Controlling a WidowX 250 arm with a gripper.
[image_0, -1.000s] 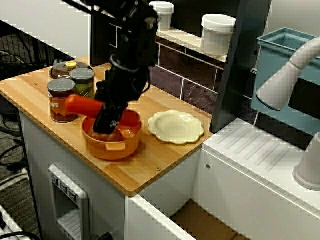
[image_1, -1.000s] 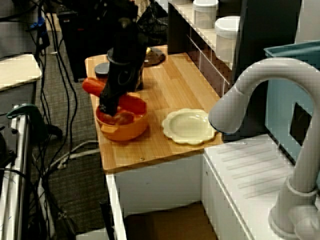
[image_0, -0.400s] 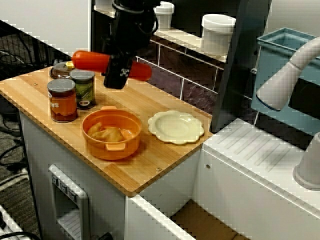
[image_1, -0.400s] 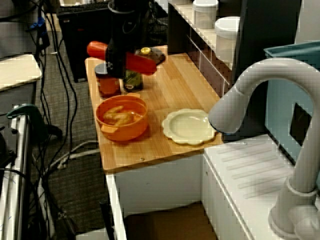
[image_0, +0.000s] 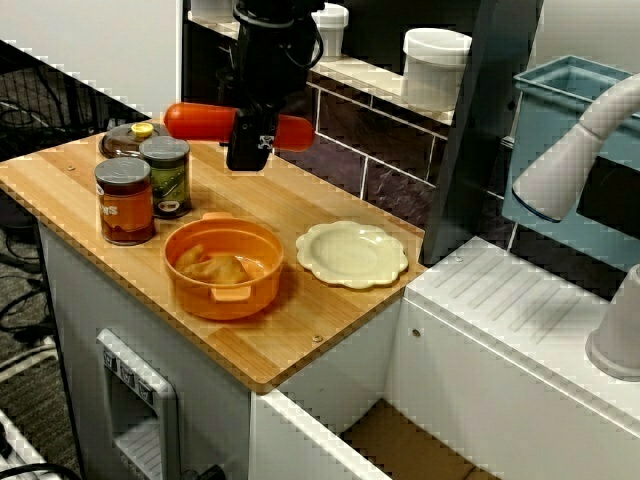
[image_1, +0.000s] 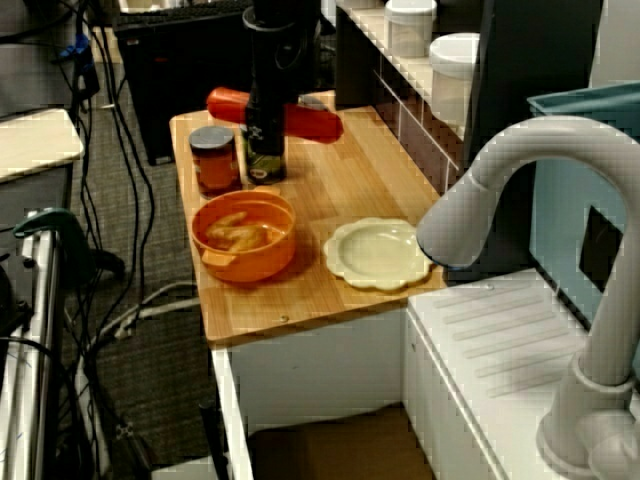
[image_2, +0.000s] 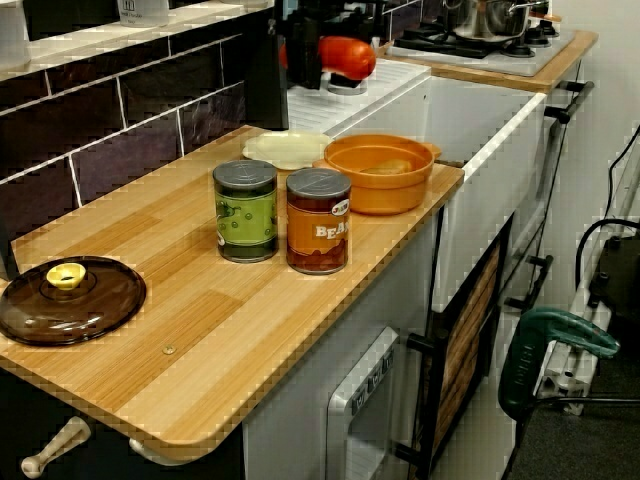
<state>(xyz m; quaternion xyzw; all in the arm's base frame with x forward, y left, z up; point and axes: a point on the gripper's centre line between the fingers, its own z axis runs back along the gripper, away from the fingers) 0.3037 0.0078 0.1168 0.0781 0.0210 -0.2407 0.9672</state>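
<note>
Bench (image_0: 290, 325): wooden top, carrying everything listed below.

Pincer (image_0: 250, 152): hung from a black arm, pointed downward, well above the bench. It is closed across the middle of a red sausage (image_0: 198, 121). The sausage is held level, with both ends sticking out to either side of the jaws. It is in the air and touches nothing else.

Orange pot (image_0: 205, 298): below the pincer and toward the bench's front edge, well apart from it. The pot is uncovered, and pale yellow food pieces (image_0: 215, 266) are seen inside.

Plate (image_0: 352, 252): cream, scalloped, bare. It lies below the pincer and off to one side, just beside the pot.

Lid (image_2: 65, 300): brown glass with a yellow knob. It lies flat, well apart from the pincer, nearer than the cans at the bench's near end in the view along the bench.

Orange can (image_2: 318, 222) and green can (image_2: 246, 212): upright and touching or nearly so, below the pincer and beside the pot.

Step judged: a carry, with the sausage lifted clear and held over the bench. Any lowering from here is judged to call for a level hold and for clearance from the cans and the pot rim.

Writing: "BEA…" is read on the orange can, the rest being turned out of sight. The green can's label is too small to be read.
</note>
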